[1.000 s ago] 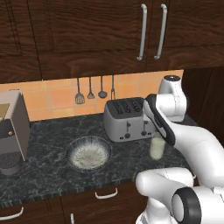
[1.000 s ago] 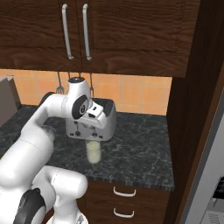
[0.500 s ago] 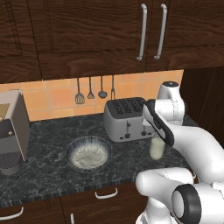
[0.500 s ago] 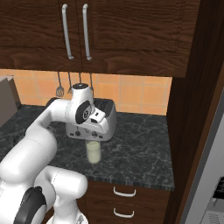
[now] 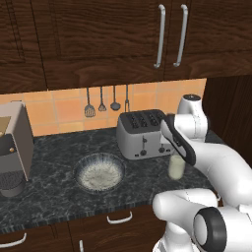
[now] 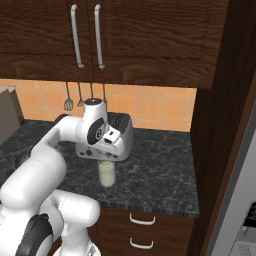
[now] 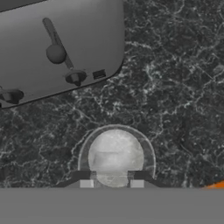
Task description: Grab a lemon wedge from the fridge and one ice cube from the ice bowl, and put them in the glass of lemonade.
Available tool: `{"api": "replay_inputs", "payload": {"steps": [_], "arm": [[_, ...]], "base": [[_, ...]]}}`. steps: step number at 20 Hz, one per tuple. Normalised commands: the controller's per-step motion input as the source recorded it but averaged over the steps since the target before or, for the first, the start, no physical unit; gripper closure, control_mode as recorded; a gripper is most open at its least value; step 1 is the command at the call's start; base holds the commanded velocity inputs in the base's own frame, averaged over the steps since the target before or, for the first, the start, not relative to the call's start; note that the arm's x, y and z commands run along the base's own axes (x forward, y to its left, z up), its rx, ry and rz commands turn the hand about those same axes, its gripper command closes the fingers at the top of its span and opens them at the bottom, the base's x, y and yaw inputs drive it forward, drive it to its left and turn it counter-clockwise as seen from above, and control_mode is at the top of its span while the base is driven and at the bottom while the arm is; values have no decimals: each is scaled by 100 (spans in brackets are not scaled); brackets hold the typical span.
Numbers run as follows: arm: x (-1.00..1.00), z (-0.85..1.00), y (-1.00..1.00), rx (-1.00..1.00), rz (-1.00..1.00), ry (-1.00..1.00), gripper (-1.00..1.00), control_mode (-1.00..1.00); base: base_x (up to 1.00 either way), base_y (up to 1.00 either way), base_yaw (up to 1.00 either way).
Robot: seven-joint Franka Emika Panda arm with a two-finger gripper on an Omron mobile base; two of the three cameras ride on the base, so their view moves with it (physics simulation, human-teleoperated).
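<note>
- Over the last second the gripper (image 7: 112, 183) has sunk lower above the glass of lemonade (image 6: 106, 174).
- Gripper open; any held item untellable.
- Glass on bench (image 6: 155, 170) beside toaster (image 5: 142, 133); ice bowl (image 5: 100, 171) further left.

No legible text, label, brand, number or sign anywhere. Silver four-slot toaster (image 5: 141, 134) with unmarked levers and knobs; small dark plate on its front face (image 7: 99, 74), too small to read. Grey boxy coffee machine (image 5: 14, 147) and dark wooden wall cabinets (image 6: 130, 40), both unlettered.
</note>
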Motion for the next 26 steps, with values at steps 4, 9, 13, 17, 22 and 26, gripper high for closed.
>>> {"api": "replay_inputs", "payload": {"steps": [4, 9, 13, 17, 22, 26], "arm": [[0, -3, 0, 1, 0, 0, -100, -100], [0, 0, 0, 0, 0, 0, -100, -100], [0, 0, 0, 0, 0, 1, -100, -100], [0, 0, 0, 0, 0, 0, -100, -100], [-19, 31, 0, 3, 0, -12, -100, -100], [-36, 50, 3, 5, 0, -17, -100, -100]], "base": [[0, 0, 0], [0, 0, 0], [0, 0, 0], [0, 0, 0], [0, 0, 0], [0, 0, 0]]}}
